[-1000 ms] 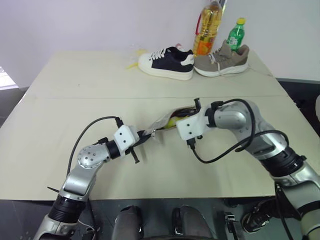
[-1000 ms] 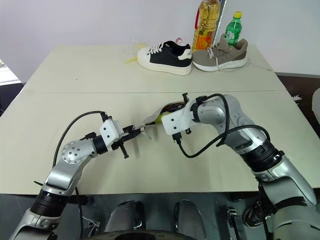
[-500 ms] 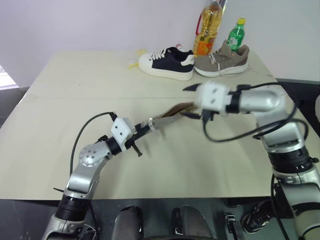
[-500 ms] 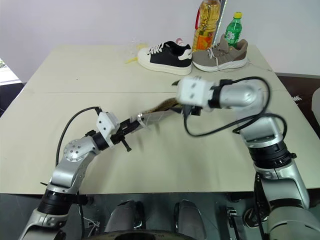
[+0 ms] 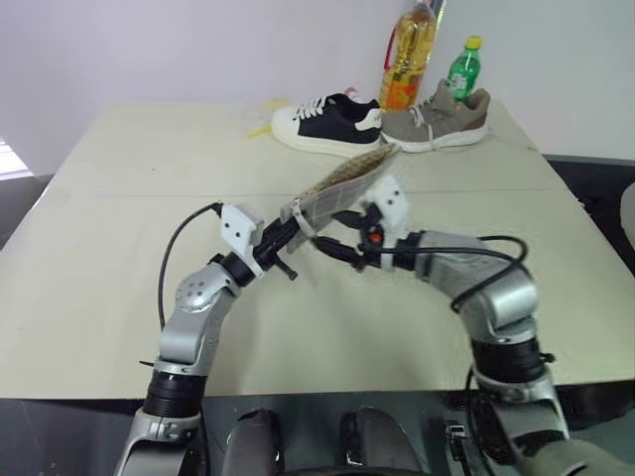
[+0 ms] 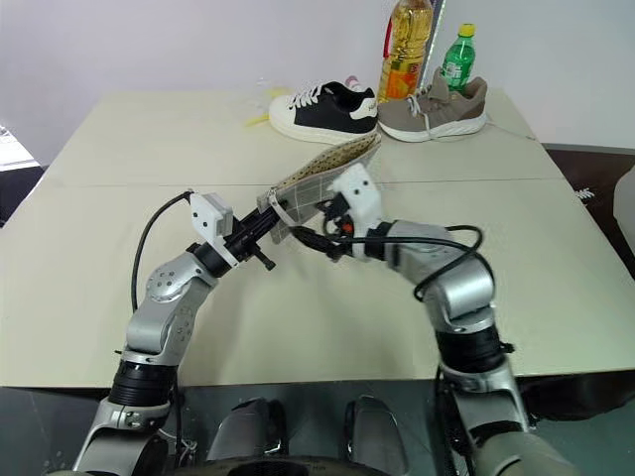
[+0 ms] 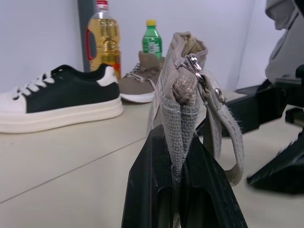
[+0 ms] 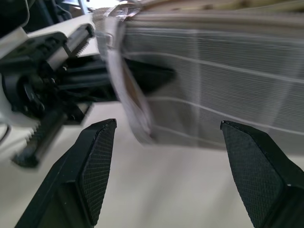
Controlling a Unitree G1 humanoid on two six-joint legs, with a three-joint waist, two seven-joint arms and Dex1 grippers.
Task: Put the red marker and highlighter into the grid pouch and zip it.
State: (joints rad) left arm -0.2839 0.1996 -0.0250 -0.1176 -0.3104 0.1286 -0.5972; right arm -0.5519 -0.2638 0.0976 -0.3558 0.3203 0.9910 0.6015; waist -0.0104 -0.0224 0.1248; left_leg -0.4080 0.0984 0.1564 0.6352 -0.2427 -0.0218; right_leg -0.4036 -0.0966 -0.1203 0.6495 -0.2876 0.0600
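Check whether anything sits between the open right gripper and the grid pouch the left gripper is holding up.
Nothing visible does. The left gripper pinches one end of the grid pouch, lifted off the table. The right gripper, open, faces the pouch's side, with bare space between.

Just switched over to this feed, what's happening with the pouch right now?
The left gripper is shut on one end of the grid pouch and holds it up off the table, its far end slanting upward toward the shoes. The zip pull and its strap hang at the clamped end. The right gripper is open, close beside the pouch near that strap, holding nothing. The marker and highlighter can't be made out from here.
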